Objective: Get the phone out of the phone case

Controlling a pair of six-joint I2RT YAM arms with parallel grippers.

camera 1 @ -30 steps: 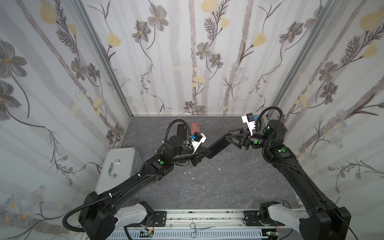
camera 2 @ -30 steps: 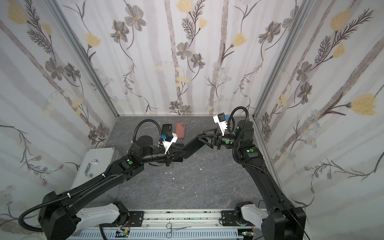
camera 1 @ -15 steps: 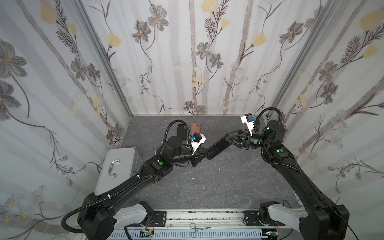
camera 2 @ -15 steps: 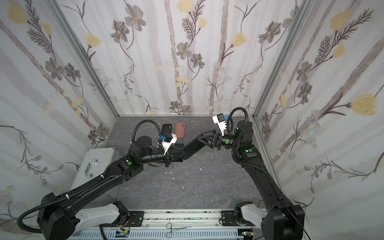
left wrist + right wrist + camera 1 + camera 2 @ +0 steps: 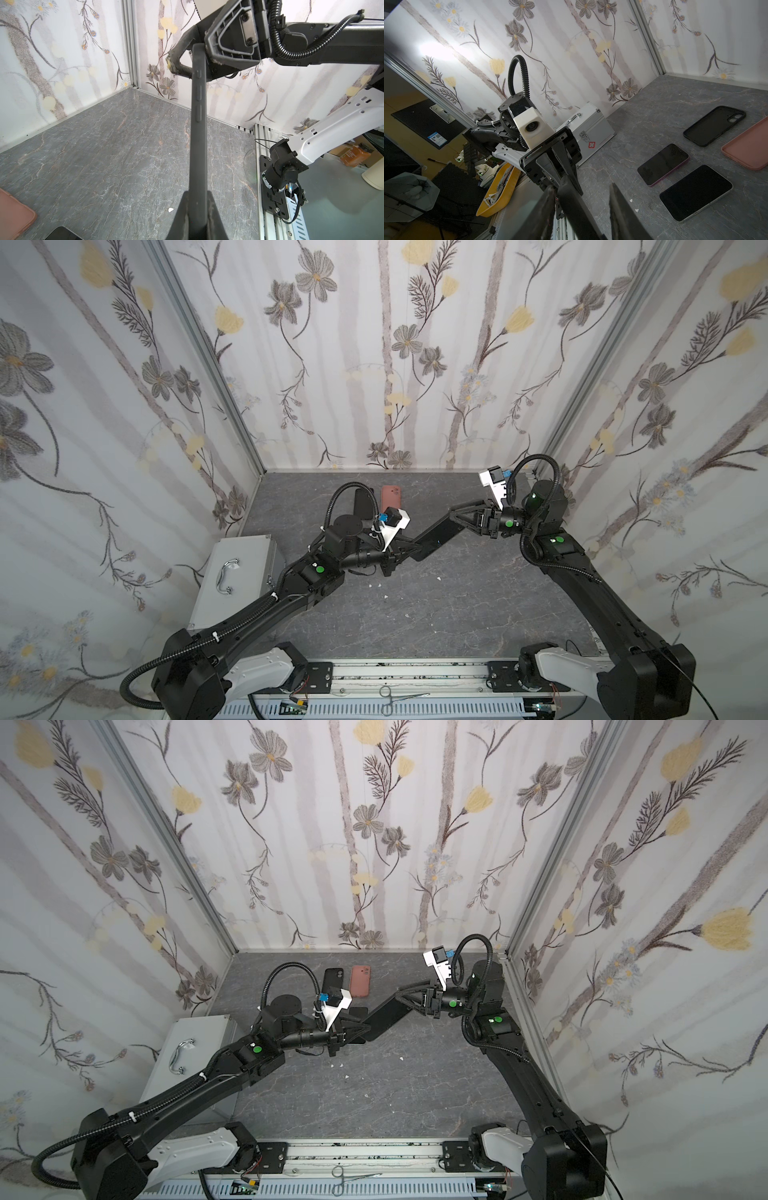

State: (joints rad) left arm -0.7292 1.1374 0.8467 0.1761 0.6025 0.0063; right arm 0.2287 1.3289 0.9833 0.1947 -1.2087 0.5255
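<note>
The phone in its black phone case [image 5: 436, 537] [image 5: 384, 1019] hangs slanted above the table, spanning between both arms. My left gripper [image 5: 409, 549] [image 5: 197, 193] is shut on its lower end, both fingers pressed flat against it. In the left wrist view the phone case [image 5: 199, 124] shows edge-on with its side buttons. My right gripper [image 5: 453, 516] [image 5: 581, 187] straddles the upper end, still open. One finger [image 5: 544, 209] lies against the phone case [image 5: 577, 209]; the other finger [image 5: 620, 212] stands clear of it.
On the table behind lie an empty black case [image 5: 365, 504] [image 5: 714, 124] and a pink case [image 5: 391, 499] [image 5: 747, 145]. Two bare phones [image 5: 663, 164] [image 5: 695, 192] lie beside them. A silver box [image 5: 237, 572] stands at the left. White crumbs [image 5: 378, 585] dot the floor.
The right jaws have narrowed around the upper end of the cased phone. The left gripper keeps its hold, and both arms have barely moved.
</note>
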